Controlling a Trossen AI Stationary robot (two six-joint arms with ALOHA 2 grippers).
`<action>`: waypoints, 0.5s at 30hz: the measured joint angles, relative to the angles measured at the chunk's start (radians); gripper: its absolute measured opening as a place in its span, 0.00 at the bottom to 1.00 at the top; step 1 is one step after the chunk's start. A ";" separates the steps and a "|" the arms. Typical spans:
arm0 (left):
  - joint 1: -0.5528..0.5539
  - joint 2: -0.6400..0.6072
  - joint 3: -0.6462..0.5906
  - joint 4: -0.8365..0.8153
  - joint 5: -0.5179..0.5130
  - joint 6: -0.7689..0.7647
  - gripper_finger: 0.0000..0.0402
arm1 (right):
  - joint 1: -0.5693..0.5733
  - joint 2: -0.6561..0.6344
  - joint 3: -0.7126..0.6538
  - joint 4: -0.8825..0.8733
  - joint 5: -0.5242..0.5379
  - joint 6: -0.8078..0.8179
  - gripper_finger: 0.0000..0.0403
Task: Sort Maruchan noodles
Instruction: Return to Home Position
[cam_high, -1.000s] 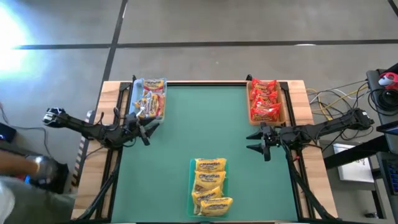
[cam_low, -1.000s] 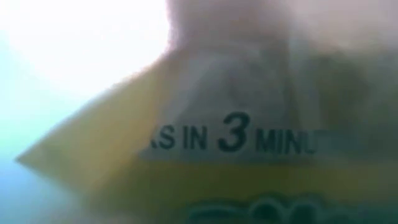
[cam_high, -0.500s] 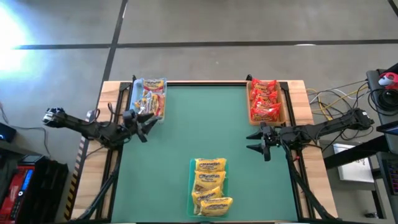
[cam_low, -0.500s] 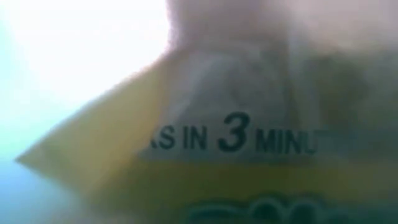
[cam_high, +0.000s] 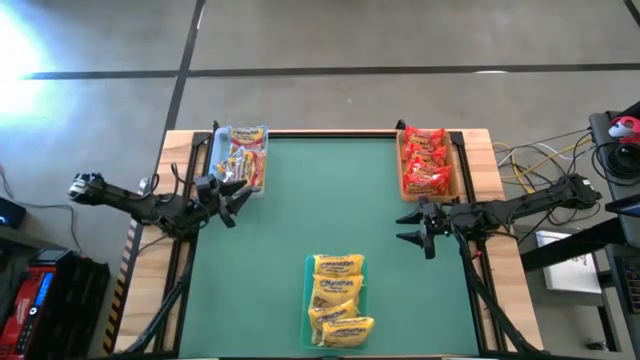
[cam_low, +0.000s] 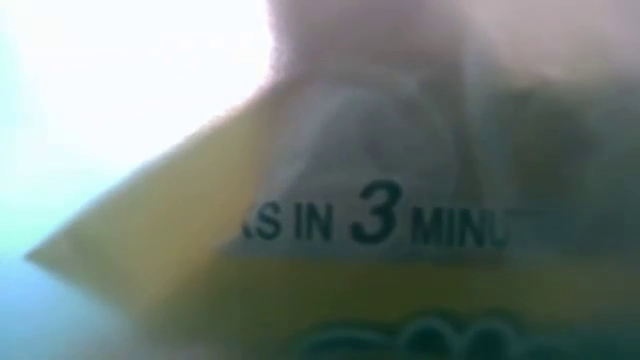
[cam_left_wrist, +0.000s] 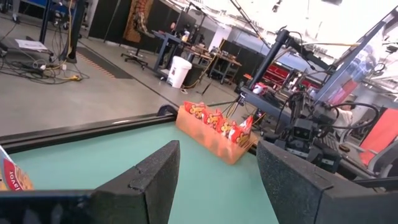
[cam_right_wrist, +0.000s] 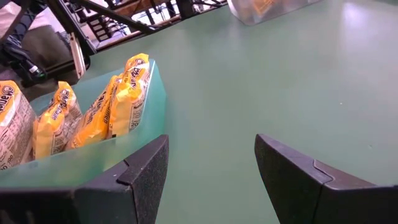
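The Maruchan noodles lie sorted in three trays. Orange-and-white packets (cam_high: 243, 157) fill a clear tray at the far left. Red packets (cam_high: 425, 163) sit in a tan tray at the far right, and the left wrist view also shows these red packets (cam_left_wrist: 214, 119). Yellow packets (cam_high: 338, 300) stand in a green tray at the near edge, and the right wrist view shows the same yellow packets (cam_right_wrist: 93, 115). My left gripper (cam_high: 240, 207) hovers open just near of the clear tray. My right gripper (cam_high: 400, 228) is open too, near of the tan tray. In their own views, my left gripper (cam_left_wrist: 217, 155) and my right gripper (cam_right_wrist: 211, 146) hold nothing.
A yellow packet (cam_low: 380, 230) sits right against the low camera and blocks that view. Green mat (cam_high: 320, 210) lies bare between the three trays. Cables (cam_high: 540, 160) lie off the table's right side. The right arm (cam_left_wrist: 305, 134) stands beyond the tan tray in the left wrist view.
My left gripper has risen slightly, staying open. A person at the table's near left corner has gone out of view. The packets and my right arm have kept still.
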 joint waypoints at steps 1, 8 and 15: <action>0.000 0.001 0.000 0.000 0.000 0.000 0.50 | 0.000 0.000 0.000 0.000 0.000 0.000 0.56; 0.000 0.013 0.000 0.000 0.000 0.000 0.50 | 0.000 0.000 0.000 0.000 0.000 0.000 0.56; 0.000 0.029 0.000 0.000 0.000 0.000 0.50 | 0.000 0.000 0.000 0.000 0.000 0.000 0.56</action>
